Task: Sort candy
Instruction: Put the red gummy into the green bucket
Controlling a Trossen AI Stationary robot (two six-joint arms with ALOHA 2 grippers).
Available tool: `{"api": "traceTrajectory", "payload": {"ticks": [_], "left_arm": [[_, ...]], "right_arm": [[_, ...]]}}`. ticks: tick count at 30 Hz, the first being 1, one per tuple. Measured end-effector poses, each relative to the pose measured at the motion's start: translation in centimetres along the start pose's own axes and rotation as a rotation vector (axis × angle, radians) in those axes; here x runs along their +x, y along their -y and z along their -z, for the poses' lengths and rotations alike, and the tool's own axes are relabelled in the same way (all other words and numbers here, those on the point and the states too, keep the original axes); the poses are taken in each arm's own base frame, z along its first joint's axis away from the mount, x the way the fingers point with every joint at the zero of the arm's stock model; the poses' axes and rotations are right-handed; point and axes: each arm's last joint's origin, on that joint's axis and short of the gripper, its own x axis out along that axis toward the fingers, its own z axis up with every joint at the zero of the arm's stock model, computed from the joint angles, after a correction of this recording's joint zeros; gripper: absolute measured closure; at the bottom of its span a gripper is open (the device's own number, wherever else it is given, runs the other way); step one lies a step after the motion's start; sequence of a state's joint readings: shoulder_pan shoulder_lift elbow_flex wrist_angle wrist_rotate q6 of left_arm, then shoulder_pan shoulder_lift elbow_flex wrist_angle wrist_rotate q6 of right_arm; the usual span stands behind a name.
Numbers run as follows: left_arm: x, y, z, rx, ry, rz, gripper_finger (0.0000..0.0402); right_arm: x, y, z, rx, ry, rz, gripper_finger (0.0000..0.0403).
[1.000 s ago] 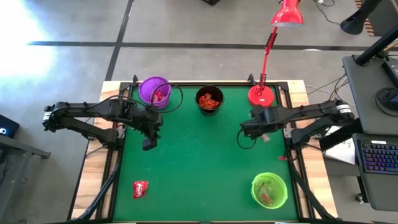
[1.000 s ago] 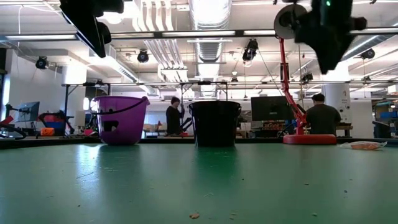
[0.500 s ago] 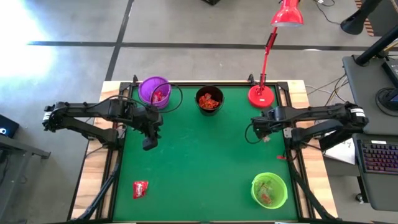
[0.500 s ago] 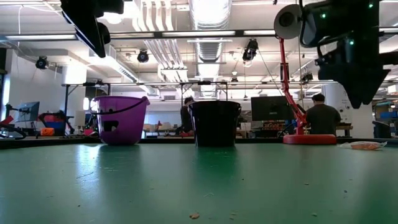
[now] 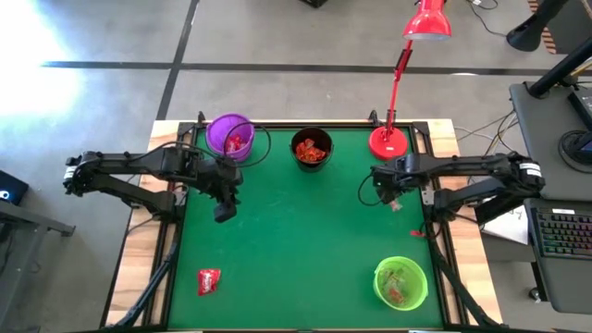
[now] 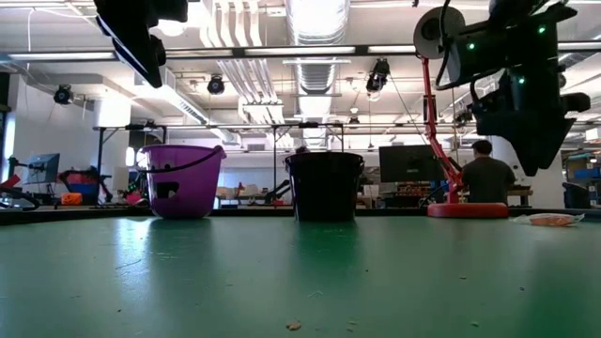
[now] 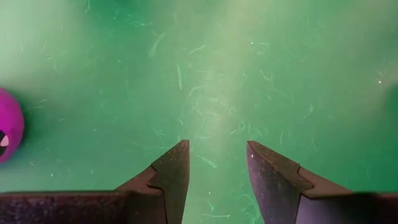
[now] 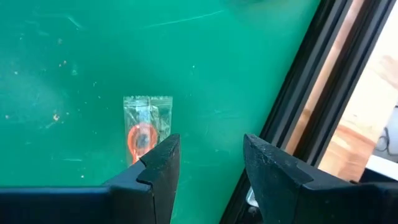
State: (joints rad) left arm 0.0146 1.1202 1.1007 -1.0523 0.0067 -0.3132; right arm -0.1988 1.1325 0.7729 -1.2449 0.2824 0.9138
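From your low camera, both arms were cut off at the top edge, so you saw only dark housings hanging above the green tabletop (image 5: 296, 240). The clear candy (image 8: 145, 127) by the right arm was half hidden behind that arm's own finger in the right wrist view. From above it was only a pale speck (image 5: 396, 205) beside the arm; at table height it was a thin pale shape (image 6: 549, 220) near the right edge.

Your right claw (image 8: 205, 158) hung over the tabletop close to the black frame rail (image 8: 311, 93) on the right side, fingers spread apart and holding nothing, the wrapped sweet lying flat just beside one fingertip. Its arm reached in from the right, near the red lamp base (image 5: 388, 141).

Your left claw (image 7: 217, 158) was also parted and empty, pointing down at bare felt just in front of the purple cup (image 5: 229, 134), whose rim edged into the left wrist view.

The clear sweet was a flat rectangular cellophane packet with an orange-red ring printed inside. A red-wrapped candy (image 5: 209, 280) lay alone near the front left of the tabletop. More sweets sat in the purple cup, the black cup (image 5: 312, 147) and the green cup (image 5: 400, 282); you could not tell individual pieces apart there. The felt was scuffed with fine pale scratches.
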Motion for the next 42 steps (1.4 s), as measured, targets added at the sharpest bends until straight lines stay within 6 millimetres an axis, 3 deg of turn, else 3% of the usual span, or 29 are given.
{"api": "traceTrajectory", "payload": {"ticks": [11,20,33,38,42], "left_arm": [[0.0,-0.1,-0.1,-0.063,0.014,-0.031,0.0261],[0.0,-0.1,-0.1,-0.093,0.023,-0.048,0.0261],[0.0,-0.2,-0.1,-0.098,0.033,-0.070,0.0260],[0.0,-0.2,-0.1,-0.098,0.033,-0.070,0.0261],[0.0,-0.2,-0.1,-0.097,0.033,-0.070,0.0261]], "right_arm": [[1.5,-0.3,-0.9,0.001,-0.059,-0.145,0.0234],[2.6,-0.3,-0.3,-0.006,-0.124,-0.179,0.0234],[6.0,-0.7,1.0,0.003,-0.131,-0.249,0.0236],[6.8,-0.7,1.3,0.006,-0.127,-0.264,0.0261],[6.5,-0.8,1.1,0.006,-0.130,-0.286,0.0313]]}}
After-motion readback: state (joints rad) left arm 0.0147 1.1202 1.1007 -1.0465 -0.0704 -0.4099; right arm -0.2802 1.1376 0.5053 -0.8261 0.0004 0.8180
